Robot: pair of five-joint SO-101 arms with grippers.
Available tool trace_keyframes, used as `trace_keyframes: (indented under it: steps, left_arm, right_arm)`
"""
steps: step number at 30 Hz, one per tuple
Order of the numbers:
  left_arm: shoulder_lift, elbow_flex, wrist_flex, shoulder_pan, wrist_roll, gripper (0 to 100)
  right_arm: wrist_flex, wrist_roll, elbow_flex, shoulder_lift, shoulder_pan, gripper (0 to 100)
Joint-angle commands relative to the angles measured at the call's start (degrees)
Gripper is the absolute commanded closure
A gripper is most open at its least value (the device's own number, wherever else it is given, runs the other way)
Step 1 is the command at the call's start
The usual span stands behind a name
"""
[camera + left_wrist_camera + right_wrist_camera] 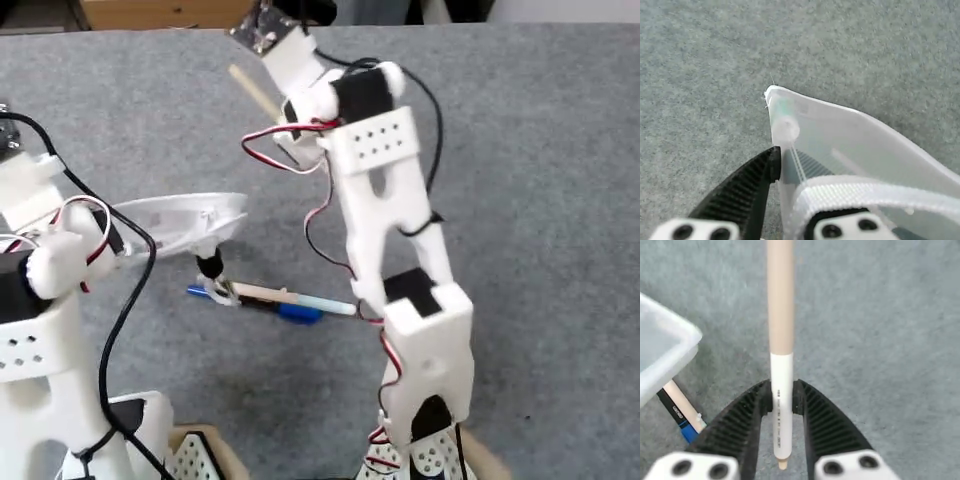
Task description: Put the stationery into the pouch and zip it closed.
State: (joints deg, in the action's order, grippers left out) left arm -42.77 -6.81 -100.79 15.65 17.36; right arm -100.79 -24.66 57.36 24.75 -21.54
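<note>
Left gripper (781,167) is clamped shut on the corner of the translucent white plastic pouch (850,140). Right gripper (782,390) pinches the white end of a beige-and-white pen (780,305), over the grey felt table (540,150). A blue pen (298,313) and a beige pen (265,293) lie on the table just beside the pouch.

The right arm (390,200) rises from its base at 6 o'clock in the high view, folds at the elbow and stretches toward 11 o'clock. Its right pincer (782,390) is clamped on both sides of a pen (780,315) (the ribbed black fingers (747,415) press the white barrel). The left arm (50,300) stands at 8 o'clock, its wrist turned toward 3 o'clock above the surface, and the left pincer (782,165) is closed on the edge of the pouch (850,145).
</note>
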Motion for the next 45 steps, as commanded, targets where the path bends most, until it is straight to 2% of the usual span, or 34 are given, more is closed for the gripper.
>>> trace_keyframes:
  steps: [1, 8, 13, 15, 19, 23, 28, 35, 42, 45]
  left_arm:
    - [-0.7, -0.75, 0.18, 0.48, 0.44, 97]
    - [-0.62, -1.36, 0.88, 3.47, 0.44, 97]
    - [-0.62, -1.36, 0.88, 3.56, 0.44, 97]
    - [-0.62, -1.36, 0.88, 3.82, 0.53, 97]
    - [-0.62, -1.27, 0.79, 6.11, 0.53, 97]
    - [-0.7, -1.01, 0.62, 6.37, 0.53, 97]
    - [-0.7, -1.1, 0.62, 6.37, 0.53, 97]
    - [-0.7, -1.1, 0.53, 6.37, 0.53, 97]
    - [-0.7, -1.27, 0.53, 6.37, 0.53, 97]
    - [-0.7, -1.27, 0.53, 6.37, 0.44, 97]
  right_arm:
    - [0.0, 0.53, 2.68, -8.04, -1.58, 98.6]
    - [-0.44, 0.09, 1.54, -19.74, -11.87, 98.6]
    - [-0.44, -1.14, -13.76, -31.52, -16.18, 98.6]
    - [-0.35, -1.85, -23.87, -35.38, -14.15, 98.6]
    - [2.11, -2.11, -44.97, -41.54, -5.27, 98.6]
    - [9.49, -2.2, -62.99, -46.99, 3.69, 98.6]
    - [19.43, -2.2, -81.71, -50.15, 10.46, 98.6]
    - [32.0, -2.2, -98.59, -50.15, 13.27, 98.6]
    - [36.48, -2.2, -106.42, -50.15, 13.36, 98.2]
    - [36.31, -1.93, -106.86, -50.15, 13.8, 91.4]
